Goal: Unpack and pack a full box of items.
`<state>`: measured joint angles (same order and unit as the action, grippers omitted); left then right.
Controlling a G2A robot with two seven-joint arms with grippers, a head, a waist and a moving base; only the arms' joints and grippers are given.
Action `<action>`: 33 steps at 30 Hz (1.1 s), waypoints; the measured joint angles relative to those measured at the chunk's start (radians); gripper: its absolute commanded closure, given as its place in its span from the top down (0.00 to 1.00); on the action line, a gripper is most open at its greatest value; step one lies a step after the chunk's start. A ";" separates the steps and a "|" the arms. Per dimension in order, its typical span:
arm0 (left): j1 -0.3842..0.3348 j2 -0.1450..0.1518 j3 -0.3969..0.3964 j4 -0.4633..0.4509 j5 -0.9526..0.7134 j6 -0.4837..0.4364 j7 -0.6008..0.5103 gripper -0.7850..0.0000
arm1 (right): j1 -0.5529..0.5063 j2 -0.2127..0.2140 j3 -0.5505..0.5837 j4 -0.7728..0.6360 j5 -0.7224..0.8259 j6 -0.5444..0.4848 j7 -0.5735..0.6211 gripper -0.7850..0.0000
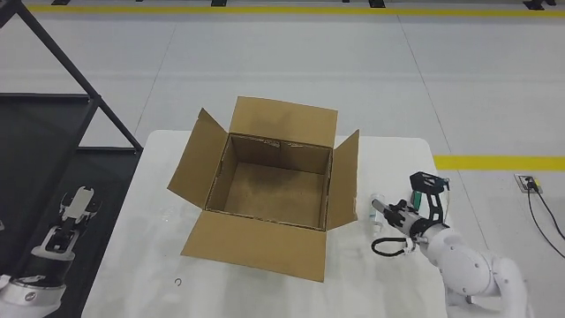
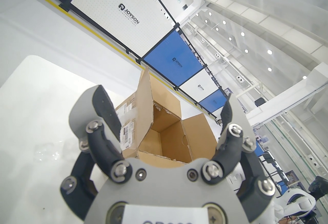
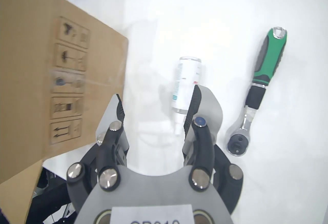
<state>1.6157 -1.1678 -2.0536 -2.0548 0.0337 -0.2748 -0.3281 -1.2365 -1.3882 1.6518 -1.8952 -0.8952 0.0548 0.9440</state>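
An open cardboard box [image 1: 269,196] stands in the middle of the white table [image 1: 150,256], its four flaps spread out and its inside bare. My right gripper [image 3: 156,107] is open just above the table beside the box's right flap [image 3: 38,60]. A small white bottle [image 3: 185,81] lies on its side below the gripper [image 3: 194,104]. A ratchet wrench [image 3: 258,89] with a green handle lies beside the bottle. From above, my right gripper [image 1: 387,212] sits between the box and the wrench [image 1: 430,185]. My left gripper [image 1: 78,201] is open, off the table's left edge, facing the box [image 2: 164,132].
A crumpled piece of clear plastic [image 2: 47,152] lies on the table left of the box. A small ring [image 1: 178,283] rests near the front edge. A black frame [image 1: 71,106] stands beside the table's left side.
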 measured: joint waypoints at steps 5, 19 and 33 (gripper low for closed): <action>0.000 0.001 -0.012 0.013 0.006 -0.003 0.009 1.00 | -0.115 0.007 0.045 -0.119 0.166 -0.154 -0.065 0.60; 0.022 -0.002 0.008 -0.001 0.022 -0.014 0.027 1.00 | -0.263 0.015 -0.074 -0.350 0.100 -0.193 -0.225 0.81; 0.044 -0.004 -0.006 -0.003 0.023 -0.021 0.037 1.00 | -0.129 0.016 -0.269 -0.226 -0.097 -0.051 -0.189 0.46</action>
<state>1.6594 -1.1716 -2.0598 -2.0573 0.0570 -0.2960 -0.2909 -1.3653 -1.3719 1.3827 -2.1214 -0.9920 0.0038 0.7552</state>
